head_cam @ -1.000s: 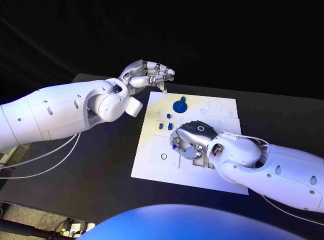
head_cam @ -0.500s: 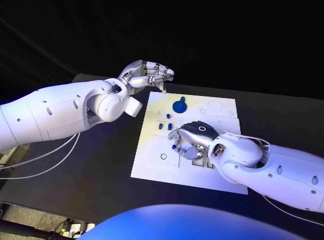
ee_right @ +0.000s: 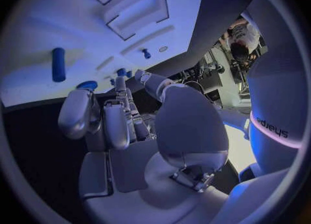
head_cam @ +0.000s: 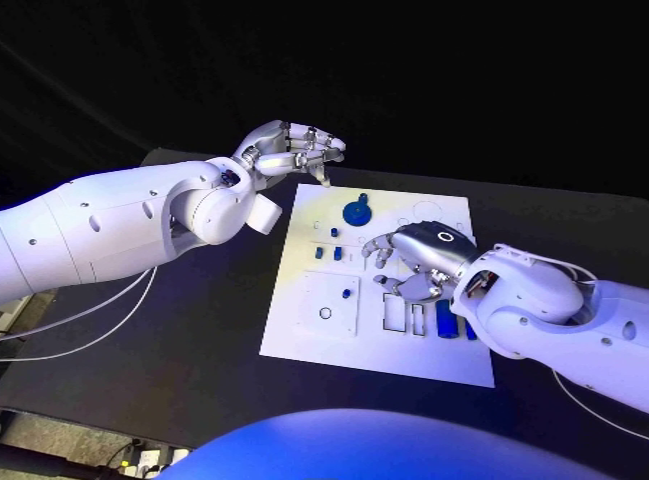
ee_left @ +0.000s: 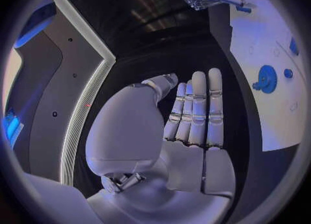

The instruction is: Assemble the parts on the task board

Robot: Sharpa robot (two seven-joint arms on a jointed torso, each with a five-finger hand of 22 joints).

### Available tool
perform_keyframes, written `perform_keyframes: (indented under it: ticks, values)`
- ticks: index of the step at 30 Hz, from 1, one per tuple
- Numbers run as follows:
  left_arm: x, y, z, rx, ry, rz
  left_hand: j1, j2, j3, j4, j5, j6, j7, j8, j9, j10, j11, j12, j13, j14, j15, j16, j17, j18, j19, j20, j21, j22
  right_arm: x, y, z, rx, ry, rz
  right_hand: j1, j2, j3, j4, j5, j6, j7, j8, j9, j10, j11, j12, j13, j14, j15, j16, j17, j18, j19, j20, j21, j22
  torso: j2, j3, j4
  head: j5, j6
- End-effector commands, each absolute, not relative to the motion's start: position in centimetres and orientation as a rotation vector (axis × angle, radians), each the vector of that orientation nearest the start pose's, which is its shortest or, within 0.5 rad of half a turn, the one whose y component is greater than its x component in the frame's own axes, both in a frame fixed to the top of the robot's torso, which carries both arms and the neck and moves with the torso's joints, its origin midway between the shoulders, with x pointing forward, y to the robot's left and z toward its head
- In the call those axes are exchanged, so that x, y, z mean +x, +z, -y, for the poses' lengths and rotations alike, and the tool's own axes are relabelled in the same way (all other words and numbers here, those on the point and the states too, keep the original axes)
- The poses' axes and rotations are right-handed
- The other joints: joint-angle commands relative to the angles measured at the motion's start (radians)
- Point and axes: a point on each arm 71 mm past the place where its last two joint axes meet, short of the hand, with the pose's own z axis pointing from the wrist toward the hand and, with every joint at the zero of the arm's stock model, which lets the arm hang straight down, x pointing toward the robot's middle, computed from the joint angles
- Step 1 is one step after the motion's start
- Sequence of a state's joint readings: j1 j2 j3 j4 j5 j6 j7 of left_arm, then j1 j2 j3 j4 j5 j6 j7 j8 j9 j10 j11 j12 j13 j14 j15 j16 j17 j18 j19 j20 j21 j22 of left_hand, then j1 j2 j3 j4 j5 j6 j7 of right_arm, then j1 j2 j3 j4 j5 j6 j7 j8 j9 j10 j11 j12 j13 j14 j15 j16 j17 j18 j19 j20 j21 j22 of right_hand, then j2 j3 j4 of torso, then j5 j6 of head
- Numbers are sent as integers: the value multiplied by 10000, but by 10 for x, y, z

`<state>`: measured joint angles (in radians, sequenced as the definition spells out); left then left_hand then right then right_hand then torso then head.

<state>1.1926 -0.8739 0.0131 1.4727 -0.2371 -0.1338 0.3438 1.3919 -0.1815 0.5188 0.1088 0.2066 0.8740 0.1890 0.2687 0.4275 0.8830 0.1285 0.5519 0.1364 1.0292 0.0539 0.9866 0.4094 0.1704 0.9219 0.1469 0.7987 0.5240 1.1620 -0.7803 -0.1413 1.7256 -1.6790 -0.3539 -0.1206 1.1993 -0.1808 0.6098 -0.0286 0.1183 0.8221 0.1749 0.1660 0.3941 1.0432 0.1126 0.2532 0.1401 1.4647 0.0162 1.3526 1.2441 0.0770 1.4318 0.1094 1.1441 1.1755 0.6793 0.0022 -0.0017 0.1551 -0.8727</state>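
Currently: tabletop (head_cam: 209, 340) carries task board (head_cam: 310, 340). My left hand (head_cam: 288, 148) hovers past its far corner, fingers straight, together, empty. Right hand (head_cam: 418, 260) over board's middle, fingers curled, holding nothing. Blue disc (head_cam: 357, 212), blue pegs (head_cam: 448, 325) on board.

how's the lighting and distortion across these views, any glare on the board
Head view: bluish light, a pale yellowish patch on the task board near the round blue part, dark backdrop. Left wrist view: fisheye circle, the board's edge bows, left hand evenly lit. Right wrist view: right hand close and soft, board slots curve.
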Motion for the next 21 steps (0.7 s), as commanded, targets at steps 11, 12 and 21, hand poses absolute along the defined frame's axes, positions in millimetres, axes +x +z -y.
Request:
perform_keyframes:
  ticks: [11, 12, 21]
  values:
    - [498, -164, -226, -8347, -15886, -15483, -82, 6, -17, -63, 28, -44, 30, -59, 16, -65, 25, -55, -14, -31, 40, -37, 15, 120, 1, 39, -72, -17, 442, -188, 166, -4139, 6889, -17147, -61, -377, -993, 177, 404, -118, -106, -79, 61, -1297, -58, -81, -184, -109, 12, -628, -942, 404, -454, 11, -1259, -1059, -50, -16, -88, -237, 45]
    - [498, -164, -226, -8347, -15887, -15483, -82, 6, -17, -63, 28, -44, 30, -59, 16, -65, 25, -55, -14, -31, 40, -37, 15, 120, 1, 39, -72, -17, 442, -189, 167, -4172, 6845, -17175, -20, -365, -1140, 201, 407, -76, -46, -67, 78, -1430, -20, -50, -213, -151, 39, -663, -1011, 417, -491, 38, -1362, -1136, -44, -13, -83, -251, 56]
    - [498, -165, -226, -8346, -15897, -15499, -82, 6, -17, -63, 28, -44, 30, -59, 16, -65, 25, -55, -14, -31, 40, -37, 15, 120, 1, 39, -72, -17, 447, -200, 167, -4543, 6585, -17539, 149, -269, -1418, 230, 422, -2, 15, -66, 100, -1691, 30, 41, -288, -222, 88, -722, -1154, 449, -538, 82, -1547, -1275, -25, 6, -62, -265, 104]
